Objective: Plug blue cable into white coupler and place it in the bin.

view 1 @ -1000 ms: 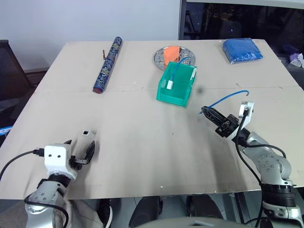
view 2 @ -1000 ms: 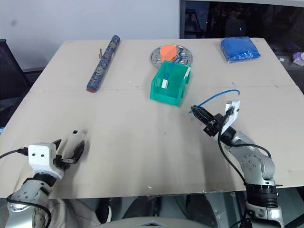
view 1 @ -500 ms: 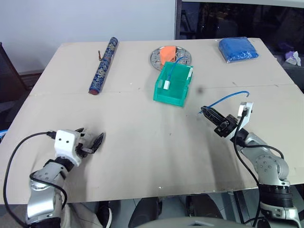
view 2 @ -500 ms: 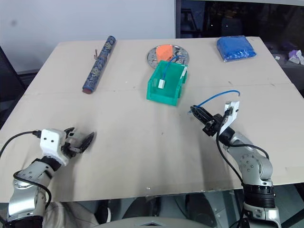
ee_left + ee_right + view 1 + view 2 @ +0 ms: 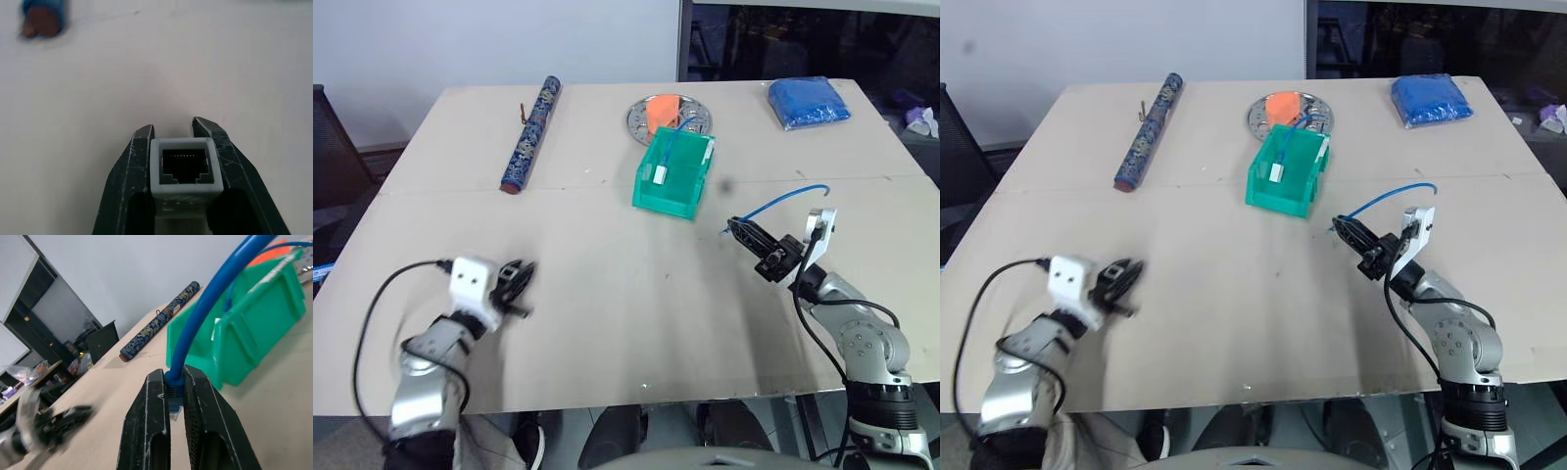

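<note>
Left wrist view: left claw clamped on white coupler, a small plastic block, dark socket facing up toward the camera, over bare matte table. Right of the table's middle, right claw pinched shut on blue cable just above its plug; the thin cable arcs up and away, clear of the tabletop. Beyond, mid-table, translucent green bin with another cable inside. Behind it a round metal plate. Far-left, dark patterned tube; far-right corner, blue cloth bundle.
</note>
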Controlling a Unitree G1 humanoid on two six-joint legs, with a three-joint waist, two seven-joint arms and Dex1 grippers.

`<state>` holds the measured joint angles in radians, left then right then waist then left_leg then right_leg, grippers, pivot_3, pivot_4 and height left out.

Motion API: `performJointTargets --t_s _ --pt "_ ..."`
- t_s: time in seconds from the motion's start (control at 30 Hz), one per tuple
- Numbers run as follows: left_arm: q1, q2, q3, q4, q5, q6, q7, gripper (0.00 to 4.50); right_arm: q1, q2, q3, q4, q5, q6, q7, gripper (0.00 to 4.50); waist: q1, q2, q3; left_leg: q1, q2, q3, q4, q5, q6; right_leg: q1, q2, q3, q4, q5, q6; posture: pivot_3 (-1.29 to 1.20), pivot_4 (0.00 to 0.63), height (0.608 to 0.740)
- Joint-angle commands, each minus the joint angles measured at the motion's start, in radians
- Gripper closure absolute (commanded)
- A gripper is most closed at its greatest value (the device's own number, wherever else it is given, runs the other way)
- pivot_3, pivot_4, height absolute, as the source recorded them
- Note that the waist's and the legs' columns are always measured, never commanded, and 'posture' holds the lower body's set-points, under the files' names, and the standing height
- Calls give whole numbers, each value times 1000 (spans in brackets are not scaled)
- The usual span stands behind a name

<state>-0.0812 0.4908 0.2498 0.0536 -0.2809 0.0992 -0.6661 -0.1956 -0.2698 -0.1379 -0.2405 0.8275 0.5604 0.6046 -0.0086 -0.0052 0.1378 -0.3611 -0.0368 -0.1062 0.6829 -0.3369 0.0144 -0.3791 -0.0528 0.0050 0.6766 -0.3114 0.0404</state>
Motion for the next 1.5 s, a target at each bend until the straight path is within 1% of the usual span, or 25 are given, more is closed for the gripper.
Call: performJointTargets --t_s 0.03,0.1,0.23,0.3,0.37,0.47,0.53,0.73,0.83,1.2,1.5 --pt "-158 -12 -144 51 -23 -5 -174 3849 -51 -26 40 -68 -33 -33 47 4500 -3 0 0 0 -1 0 0 0 0 0 -1 0 0 0 0 0 150 740" --pt "-264 -25 -240 130 -21 -23 -322 3849 -83 -43 77 -68 -69 -49 80 4500 -9 0 0 0 -2 -1 0 0 0 0 -1 -1 0 0 0 0 150 740" --pt "-477 -64 -424 344 20 -90 -627 3849 -157 -91 170 -35 -189 -121 167 4500 -26 1 0 1 -3 -3 1 0 0 0 1 -4 0 0 0 0 150 740" --pt "-578 -95 -492 481 53 -154 -762 3849 -182 -107 210 -18 -238 -157 204 4500 -33 0 0 -1 -6 -6 1 0 0 0 3 -8 0 0 0 0 150 740" --pt "-673 -127 -549 631 109 -242 -846 3849 -189 -123 254 -9 -294 -196 235 4500 -38 0 0 0 -7 -9 2 0 0 0 1 -7 0 0 0 0 150 740" --pt "-771 -173 -583 805 173 -351 -882 3849 -180 -133 306 -5 -356 -234 259 4500 -34 0 1 -1 -13 -18 2 0 0 -1 1 -11 0 0 0 0 150 740" --pt "-812 -196 -584 894 198 -414 -899 3849 -170 -136 330 1 -387 -250 266 4500 -34 0 1 -1 -14 -19 3 0 0 -1 -1 -11 1 0 1 0 150 740" --pt "-862 -235 -569 1009 228 -478 -942 3849 -137 -158 391 18 -470 -285 295 4500 -34 0 1 -1 -14 -23 4 0 0 -1 -2 -12 1 0 1 0 150 740" --pt "-871 -243 -557 1036 237 -489 -946 3849 -126 -171 402 40 -507 -302 301 4500 -34 0 1 -1 -15 -26 3 0 0 -1 -1 -13 1 0 1 0 150 740" --pt "-856 -249 -538 1041 251 -500 -948 3849 -145 -117 398 111 -541 -303 258 4500 -34 -1 0 -1 -16 -28 5 0 0 -1 -2 -12 2 0 1 0 150 740" --pt "-847 -247 -533 1041 254 -504 -948 3849 -128 -152 386 103 -529 -273 283 4500 -34 -1 0 -1 -16 -28 5 0 0 -1 -2 -12 2 0 1 0 150 740"
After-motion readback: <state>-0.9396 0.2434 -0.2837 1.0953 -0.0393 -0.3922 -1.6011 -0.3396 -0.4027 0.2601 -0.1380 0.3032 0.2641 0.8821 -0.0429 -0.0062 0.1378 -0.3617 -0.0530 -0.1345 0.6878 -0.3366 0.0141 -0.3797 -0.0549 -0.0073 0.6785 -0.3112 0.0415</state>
